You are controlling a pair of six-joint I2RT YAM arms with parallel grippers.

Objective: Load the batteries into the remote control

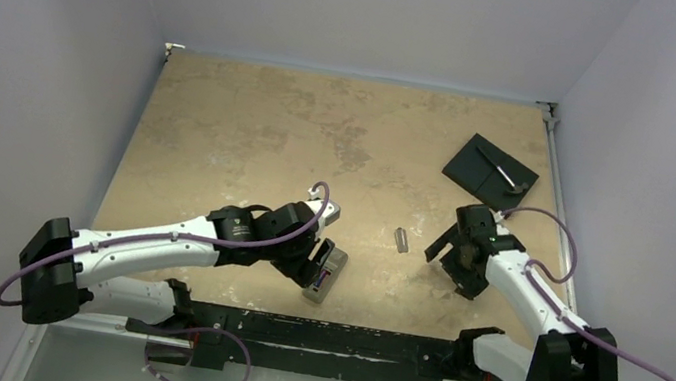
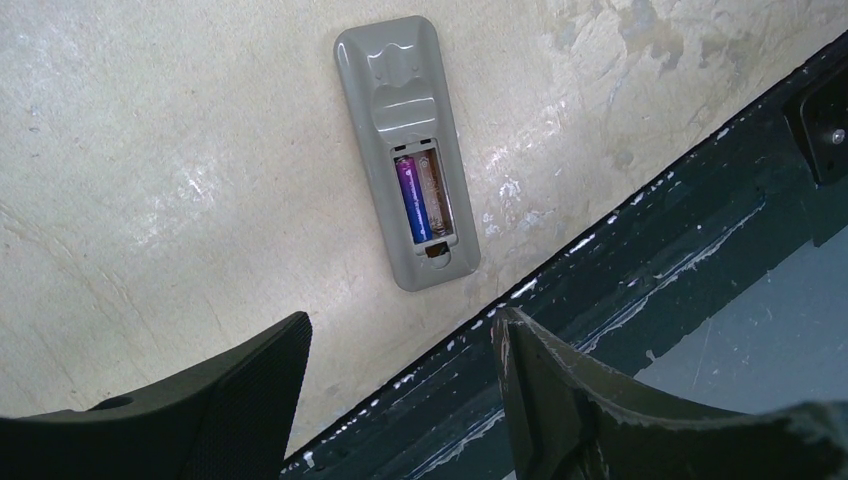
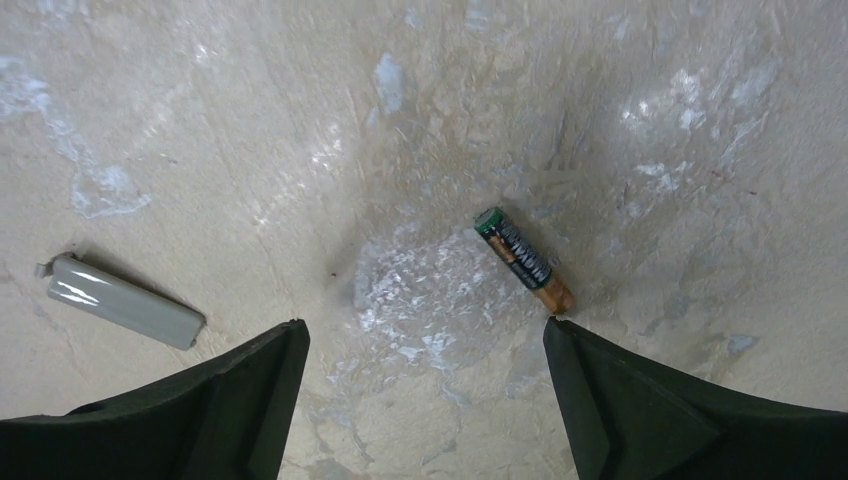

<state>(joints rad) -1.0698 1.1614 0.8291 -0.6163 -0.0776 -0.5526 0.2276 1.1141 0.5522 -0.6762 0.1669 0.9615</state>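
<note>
The remote control lies back up on the mottled tan table, its lower end just beside the black base rail. To the remote's right, apart from it, rests a narrow grey cover strip, smooth and glossy. Well beyond that sits a flat black square plate. The remote is a slim grey plastic slab with rounded corners and an open compartment. A purple battery fills its left slot; what the right slot holds is unclear. The left gripper hovers by the remote, its dark textured fingers spread apart, gripping nothing. Past the strip from the remote, the right gripper gapes wide and empty over a loose battery, dark with a green end, its copper end near one fingertip.
</note>
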